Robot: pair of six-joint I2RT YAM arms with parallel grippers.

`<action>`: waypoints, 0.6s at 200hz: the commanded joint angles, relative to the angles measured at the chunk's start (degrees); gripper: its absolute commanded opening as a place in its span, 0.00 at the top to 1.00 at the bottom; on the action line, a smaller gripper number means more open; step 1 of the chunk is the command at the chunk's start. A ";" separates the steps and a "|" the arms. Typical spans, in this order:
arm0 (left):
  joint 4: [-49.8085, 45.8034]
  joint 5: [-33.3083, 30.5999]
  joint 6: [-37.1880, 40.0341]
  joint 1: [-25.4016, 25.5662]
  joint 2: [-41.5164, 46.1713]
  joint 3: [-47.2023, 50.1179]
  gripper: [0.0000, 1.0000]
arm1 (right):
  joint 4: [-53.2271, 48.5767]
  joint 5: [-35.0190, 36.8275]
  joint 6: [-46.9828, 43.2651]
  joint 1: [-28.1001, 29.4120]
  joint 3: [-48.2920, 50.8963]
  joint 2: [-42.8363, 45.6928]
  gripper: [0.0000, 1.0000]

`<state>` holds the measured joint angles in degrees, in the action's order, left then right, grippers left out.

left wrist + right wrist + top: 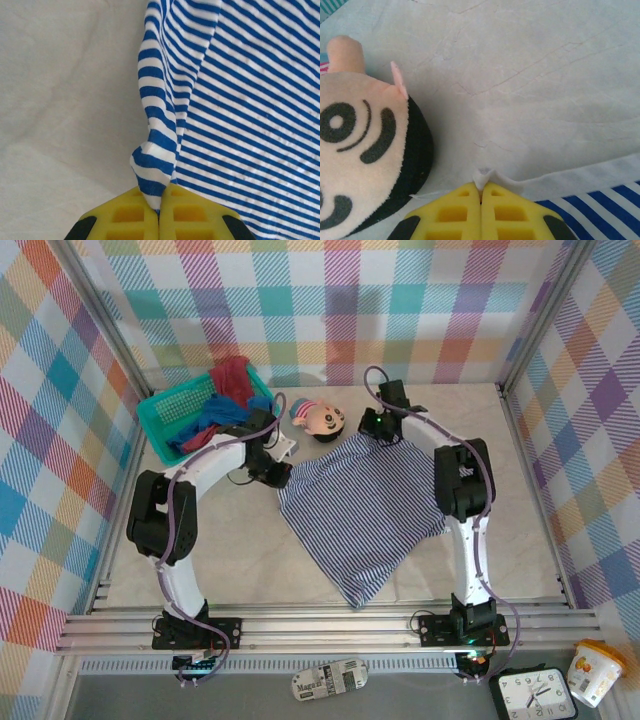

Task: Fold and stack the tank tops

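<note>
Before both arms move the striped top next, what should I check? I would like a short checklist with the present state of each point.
1. Grip of the left fingers on the striped tank top edge: ok, shut on it.
2. Grip of the right fingers on its white hem: ok, though only a thin bit is pinched.
3. Top spread flat on the table: ok, bunched only at the left grip.
4. The doll away from the cloth: not ok, it sits close beside the right fingers; touching, cannot tell.
5. The blue tank top and red tank top out of the way in the basket: ok.

No legible text or labels
</note>
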<state>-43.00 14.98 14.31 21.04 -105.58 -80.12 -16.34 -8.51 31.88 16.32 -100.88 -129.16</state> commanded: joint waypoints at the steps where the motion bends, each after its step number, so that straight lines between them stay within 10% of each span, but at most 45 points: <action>1: -1.51 1.04 -1.24 1.77 4.21 1.80 0.94 | 7.66 -2.42 3.21 -1.24 4.62 4.35 1.00; 120: 0.12 -2.63 -2.73 13.47 7.10 9.48 0.93 | 21.96 -7.90 8.14 -5.15 26.97 15.39 1.00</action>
<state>-42.96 13.37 12.60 32.73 -99.33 -72.60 1.30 -14.09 38.63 11.60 -76.75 -117.32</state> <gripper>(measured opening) 0.065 0.053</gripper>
